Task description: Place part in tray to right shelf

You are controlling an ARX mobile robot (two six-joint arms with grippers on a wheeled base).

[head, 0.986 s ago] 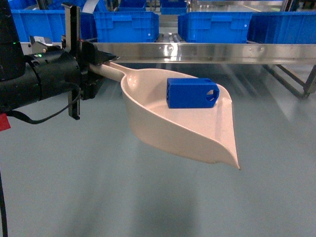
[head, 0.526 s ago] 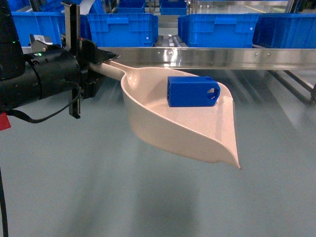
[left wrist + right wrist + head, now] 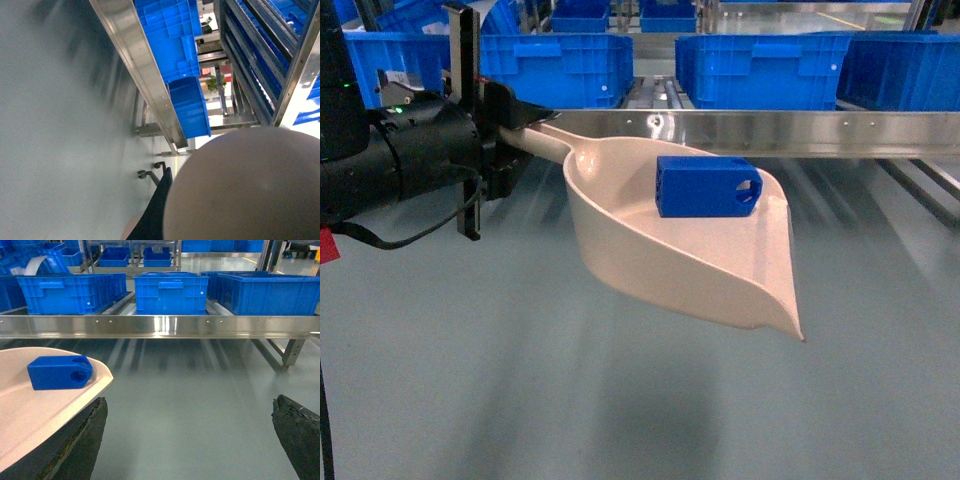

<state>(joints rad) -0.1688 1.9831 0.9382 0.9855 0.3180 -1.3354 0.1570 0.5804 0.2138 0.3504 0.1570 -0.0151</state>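
My left gripper [image 3: 523, 128] is shut on the handle of the beige tray [image 3: 650, 250] and holds it in the air above the grey floor. The blue part [image 3: 708, 186] lies in the tray's scoop, its holed end pointing right. Just behind the tray runs the shiny front rail of the right shelf [image 3: 800, 133]. In the left wrist view the tray's underside [image 3: 250, 190] fills the lower right beside one dark finger [image 3: 157, 210]. My right gripper [image 3: 192, 405] is open and empty, with the part [image 3: 60, 372] and tray [image 3: 30, 410] at its left.
Large blue crates [image 3: 760, 65] stand in a row on the shelf lanes behind the rail, and also show in the right wrist view [image 3: 170, 290]. A shelf leg [image 3: 292, 350] stands at the right. Grey floor [image 3: 620, 400] lies below the tray.
The shelf rail and crates have grown larger and sit lower in the head view, so the robot has come closer to the shelf. The tray, part and left arm keep their pose.
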